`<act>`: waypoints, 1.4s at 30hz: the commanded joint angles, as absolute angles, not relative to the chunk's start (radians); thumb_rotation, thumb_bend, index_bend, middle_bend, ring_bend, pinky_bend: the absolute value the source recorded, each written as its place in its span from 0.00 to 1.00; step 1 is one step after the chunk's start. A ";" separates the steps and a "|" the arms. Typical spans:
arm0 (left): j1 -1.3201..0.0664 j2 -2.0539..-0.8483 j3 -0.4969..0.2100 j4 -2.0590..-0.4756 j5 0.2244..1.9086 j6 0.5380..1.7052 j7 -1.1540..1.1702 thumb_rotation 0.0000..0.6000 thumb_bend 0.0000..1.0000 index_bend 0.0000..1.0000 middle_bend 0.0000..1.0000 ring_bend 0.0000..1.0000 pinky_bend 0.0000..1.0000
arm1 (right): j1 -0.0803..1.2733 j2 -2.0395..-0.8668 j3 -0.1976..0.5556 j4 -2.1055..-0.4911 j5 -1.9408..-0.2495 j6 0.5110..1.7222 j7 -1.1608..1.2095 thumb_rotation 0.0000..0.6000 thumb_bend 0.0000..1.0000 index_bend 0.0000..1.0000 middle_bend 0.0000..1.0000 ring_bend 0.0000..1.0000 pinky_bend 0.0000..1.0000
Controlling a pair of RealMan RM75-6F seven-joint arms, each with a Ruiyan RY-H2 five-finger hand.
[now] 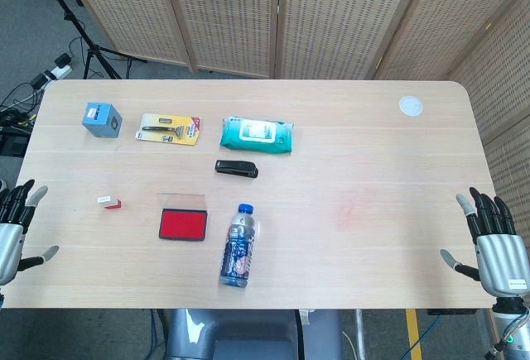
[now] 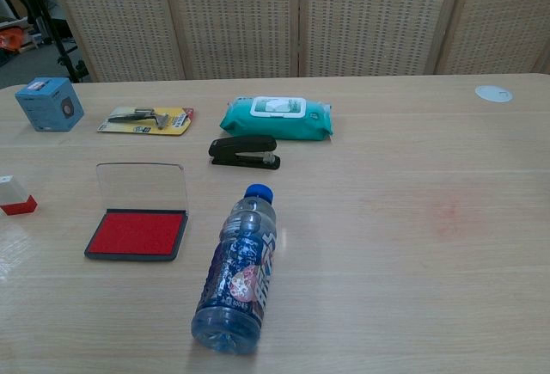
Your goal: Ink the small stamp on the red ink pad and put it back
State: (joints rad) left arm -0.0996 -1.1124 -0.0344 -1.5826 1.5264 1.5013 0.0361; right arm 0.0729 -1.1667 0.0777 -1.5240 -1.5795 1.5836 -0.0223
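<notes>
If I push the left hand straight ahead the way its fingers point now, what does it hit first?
Probably nothing: the left hand sits at the table's left edge, fingers pointing up the table. The small stamp and blue box lie off to its right, though depth is unclear.

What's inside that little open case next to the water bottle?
The open case holds a flat red ink pad, fully exposed; its clear lid stands raised behind. Nothing lies on it. Beneath the pad is hidden.

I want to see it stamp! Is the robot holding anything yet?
No. The left robot hand and the right robot hand are both open and empty. The small stamp lies untouched on the table.
</notes>
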 commanded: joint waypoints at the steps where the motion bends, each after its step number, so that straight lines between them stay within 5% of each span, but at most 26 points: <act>1: -0.099 -1.115 -0.033 -1.582 1.525 1.498 0.047 1.00 0.00 0.00 0.00 0.00 0.00 | 0.072 -1.165 0.078 -1.524 -1.580 1.586 -0.017 1.00 0.00 0.00 0.00 0.00 0.00; 11: -0.128 -1.125 -0.055 -1.556 1.461 1.425 0.014 1.00 0.00 0.00 0.03 0.05 0.04 | 0.073 -1.164 0.077 -1.531 -1.583 1.584 -0.017 1.00 0.00 0.00 0.00 0.00 0.00; 13: -0.146 -1.126 -0.061 -1.554 1.409 1.360 0.001 1.00 0.00 0.00 0.19 0.24 0.18 | 0.074 -1.163 0.075 -1.532 -1.581 1.578 -0.021 1.00 0.00 0.00 0.00 0.00 0.00; 17: -0.185 -1.185 -0.100 -1.516 1.316 1.279 -0.009 1.00 0.00 0.00 0.67 0.72 0.66 | 0.073 -1.161 0.072 -1.537 -1.586 1.579 -0.020 1.00 0.00 0.00 0.00 0.00 0.00; 20: -0.208 -1.241 -0.126 -1.483 1.279 1.258 -0.016 1.00 0.05 0.06 0.83 0.86 0.82 | 0.076 -1.162 0.071 -1.535 -1.584 1.570 -0.018 1.00 0.00 0.00 0.00 0.00 0.00; 25: -0.261 -1.267 -0.155 -1.481 1.197 1.169 0.039 1.00 0.18 0.20 0.88 0.91 0.87 | 0.083 -1.161 0.070 -1.533 -1.574 1.549 -0.009 1.00 0.00 0.00 0.00 0.00 0.00; 42: -0.377 -1.294 -0.205 -1.492 0.935 0.978 0.151 1.00 0.25 0.36 0.88 0.91 0.87 | 0.083 -1.144 0.076 -1.540 -1.556 1.540 0.034 1.00 0.00 0.00 0.00 0.00 0.00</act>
